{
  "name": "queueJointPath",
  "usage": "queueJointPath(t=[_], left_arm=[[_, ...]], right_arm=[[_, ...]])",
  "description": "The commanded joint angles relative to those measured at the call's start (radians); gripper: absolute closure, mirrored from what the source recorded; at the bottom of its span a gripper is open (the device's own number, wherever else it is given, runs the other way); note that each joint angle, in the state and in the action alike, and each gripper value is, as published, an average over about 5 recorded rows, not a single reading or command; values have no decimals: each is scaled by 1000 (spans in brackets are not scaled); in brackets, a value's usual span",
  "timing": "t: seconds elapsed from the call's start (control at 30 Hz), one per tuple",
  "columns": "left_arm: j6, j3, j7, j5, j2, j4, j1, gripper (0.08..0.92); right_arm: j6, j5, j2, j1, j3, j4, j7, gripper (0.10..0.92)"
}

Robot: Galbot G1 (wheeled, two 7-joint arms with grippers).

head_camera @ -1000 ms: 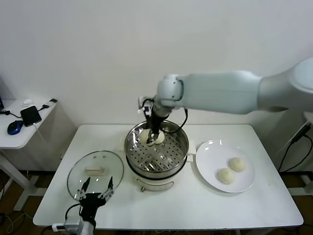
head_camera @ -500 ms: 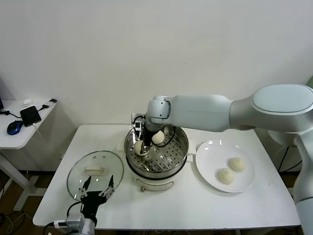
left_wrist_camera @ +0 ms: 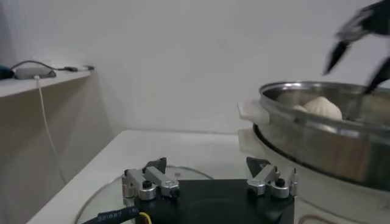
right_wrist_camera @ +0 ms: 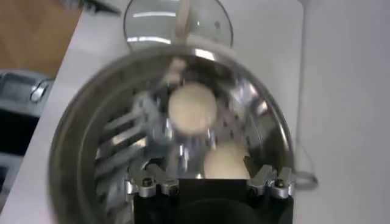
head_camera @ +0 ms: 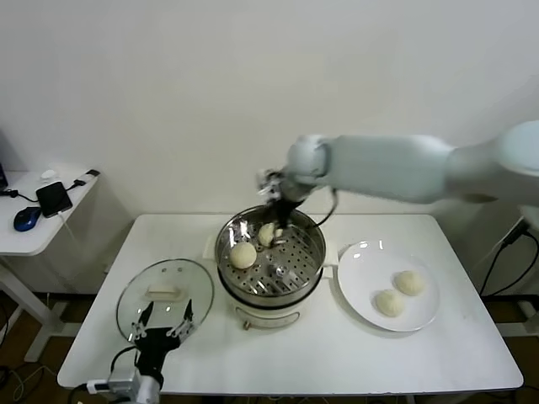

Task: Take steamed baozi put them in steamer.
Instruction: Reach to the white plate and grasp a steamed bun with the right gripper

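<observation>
Inspection, largest item first: the white table point(head_camera: 337, 353) carries the steamer point(head_camera: 271, 284) at its centre, a glass lid point(head_camera: 164, 293) to my left of it and a white plate point(head_camera: 367, 261) to my right.

Steamer: two steamed baozi lie on its perforated tray, one point(head_camera: 243, 255) toward my left, one point(head_camera: 268, 234) at the far side. Plate: two further baozi point(head_camera: 409, 283) point(head_camera: 388, 302), just beside each other.

My right gripper point(head_camera: 282, 220) hangs above the steamer's far rim, over the farther bun, fingers point(right_wrist_camera: 271, 182) spread and holding nothing (the wrist view confirms both buns below it). My left gripper point(head_camera: 164, 329) rests parked at the near table edge by the lid, fingers point(left_wrist_camera: 268, 181) apart, empty
</observation>
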Motion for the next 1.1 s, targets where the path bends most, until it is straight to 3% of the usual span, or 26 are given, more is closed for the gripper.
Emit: queueJointPath(t=[0.03,0.37,0.73,1.1], left_arm=[[-4,-8,-8,-14,4,-9,3,177],[4,-6,-5,-8,-8,3,-2,177],[1,-9,-7,-6,-12,16,5,177],[-2,-10,-9,-8,-11,14,15,177]], right_arm=[[161,-187,-396,218,-255,106,-189,203],[120,-372,-551,-117,-130,104,-126,203],[69,-458,-508,-421,100,45,-62,203],[38,-508,-444,-530,204,-30,-7,203]])
